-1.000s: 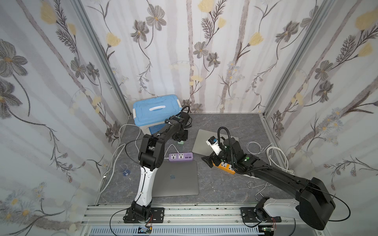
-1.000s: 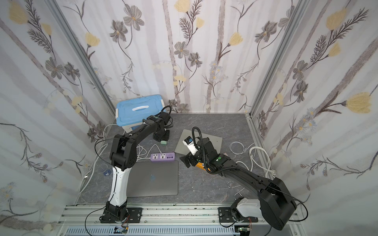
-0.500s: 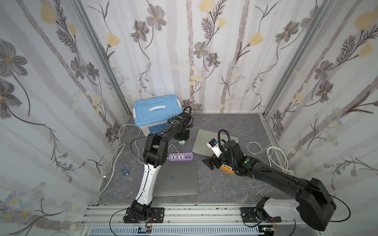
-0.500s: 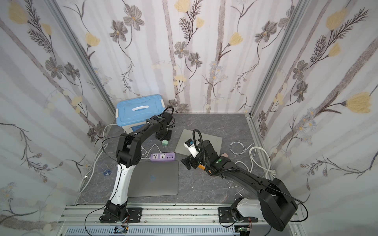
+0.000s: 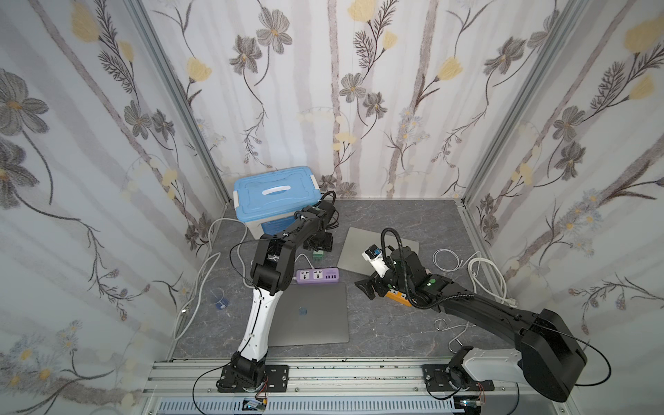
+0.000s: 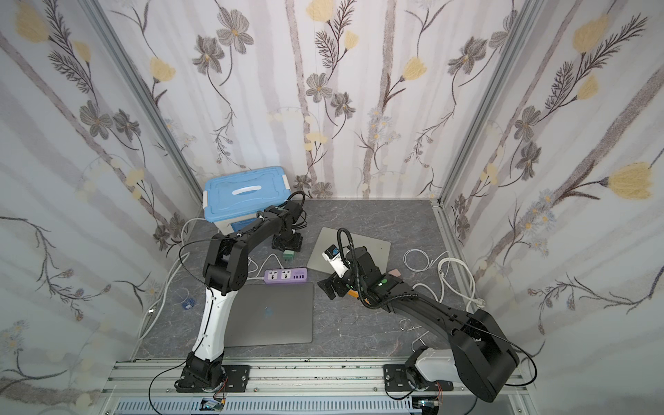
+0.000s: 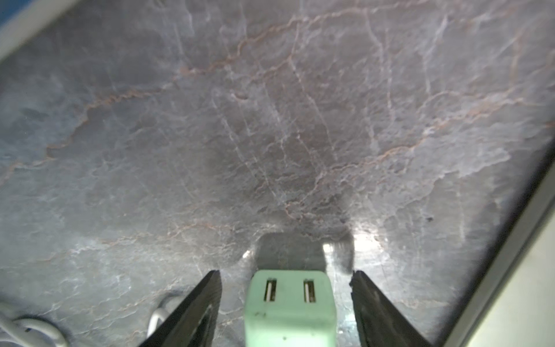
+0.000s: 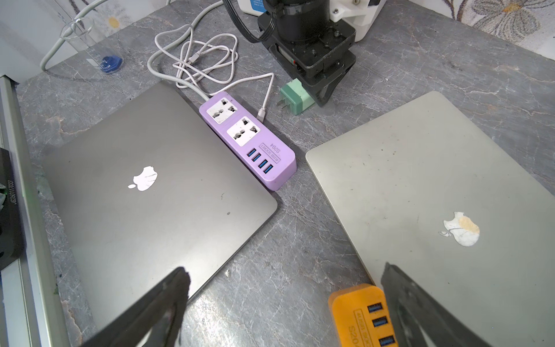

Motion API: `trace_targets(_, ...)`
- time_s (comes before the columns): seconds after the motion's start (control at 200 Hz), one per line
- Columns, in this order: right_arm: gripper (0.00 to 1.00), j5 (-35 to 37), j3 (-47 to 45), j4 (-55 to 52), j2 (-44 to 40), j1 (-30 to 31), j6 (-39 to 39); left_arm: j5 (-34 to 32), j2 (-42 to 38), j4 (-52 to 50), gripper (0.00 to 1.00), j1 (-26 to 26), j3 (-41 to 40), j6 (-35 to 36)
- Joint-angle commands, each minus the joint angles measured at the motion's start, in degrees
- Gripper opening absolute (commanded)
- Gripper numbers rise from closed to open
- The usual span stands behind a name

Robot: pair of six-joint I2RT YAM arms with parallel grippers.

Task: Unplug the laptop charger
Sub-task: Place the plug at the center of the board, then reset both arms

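Note:
The green laptop charger lies on the grey table, out of the purple power strip, with its prongs bare and pointing toward the strip in the right wrist view. Both top views show the charger just beyond the strip. My left gripper stands over it, open, with a gap between each finger and the charger's sides. My right gripper is open wide, well above the table between the two laptops, holding nothing. An orange power strip sits by one of its fingers.
A dark grey laptop and a silver laptop lie shut on either side of the purple strip. A tangled white cable, a glass beaker and a blue-lidded box are on the left, more white cables at the right.
My left gripper has opened and let go of the green charger, which now rests on the table. The right arm has shifted only slightly.

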Motion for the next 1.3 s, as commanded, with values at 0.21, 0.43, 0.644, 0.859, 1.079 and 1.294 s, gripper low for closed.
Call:
trace_targets(0.21,1.00,2.52,-1.94,1.09,-4.95,-0.17,0.47,1.05,-11.08,6.39,0.96,-0.38,-2.78,2.82)
trace_targets(0.43,1.00,5.09,-3.31,-1.39,-18.69,-3.57,-0.92,1.19,-36.51,17.34,1.00,-0.39,-21.21,3.24)
trace_targets(0.644,1.00,6.45,-2.84,-8.21,-34.50,-10.09,-0.08,-2.34,-65.36,24.21,1.00,2.12,-45.49,2.42)
trace_targets(0.859,1.00,11.44,-6.41,-13.10,-44.27,-14.77,5.02,-13.70,-85.43,21.13,1.00,4.05,-62.71,-1.95)
trace_targets(1.079,1.00,13.30,-17.82,-6.11,-50.38,-22.63,7.50,-28.87,-97.04,34.57,1.00,4.69,-82.97,-3.48)
trace_targets(1.294,1.00,10.57,-26.18,8.55,-50.70,-33.73,5.72,-35.69,-87.37,67.04,1.00,9.45,-95.66,2.01)
